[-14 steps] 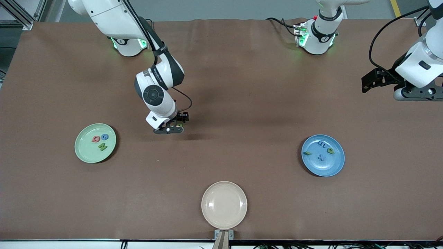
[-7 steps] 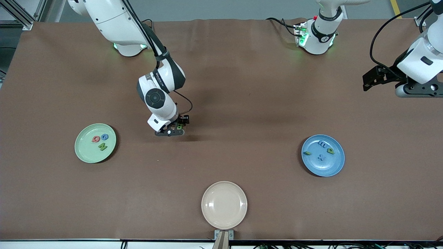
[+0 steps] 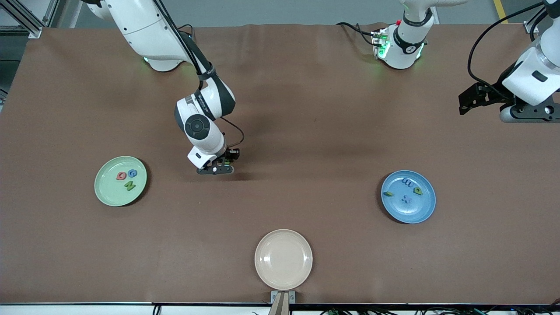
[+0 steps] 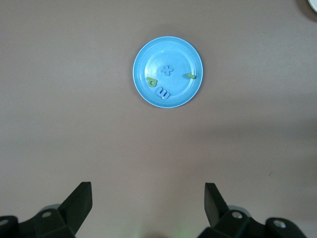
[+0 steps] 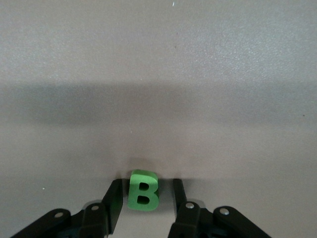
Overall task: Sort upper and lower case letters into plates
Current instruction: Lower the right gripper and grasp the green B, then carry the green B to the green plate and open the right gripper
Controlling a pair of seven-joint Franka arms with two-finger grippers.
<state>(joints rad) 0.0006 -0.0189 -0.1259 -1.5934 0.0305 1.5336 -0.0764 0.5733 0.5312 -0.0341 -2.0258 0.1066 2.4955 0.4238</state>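
Since a second ago the right arm has lowered and drawn in slightly over the middle of the table, and the left arm has stayed almost still at its own end. The right end effector (image 3: 217, 168) now sits low at the table (image 3: 306, 109) surface, between the pale green plate (image 3: 105, 192) and the table's centre. In the right wrist view its end effector (image 5: 144, 196) has a green letter B (image 5: 143, 190) standing between its two fingers (image 5: 115, 198); narrow gaps show on both sides of the letter, so the fingers bracket it without clearly pressing on it.

The pale green plate lies toward the right arm's end of the table and holds three letters: a red one, a blue one and a green N. The blue plate (image 3: 426, 205) lies toward the left arm's end and holds four small letters in blue and green. A cream-beige plate (image 3: 283, 259) sits nearest the front camera.

The left end effector (image 3: 470, 99) hangs in the air at the left arm's end of the table, fingers (image 4: 79, 203) spread wide with nothing between them; the left wrist view shows the blue plate (image 4: 143, 54).

The table is covered in plain brown cloth, with grey floor at its edge.
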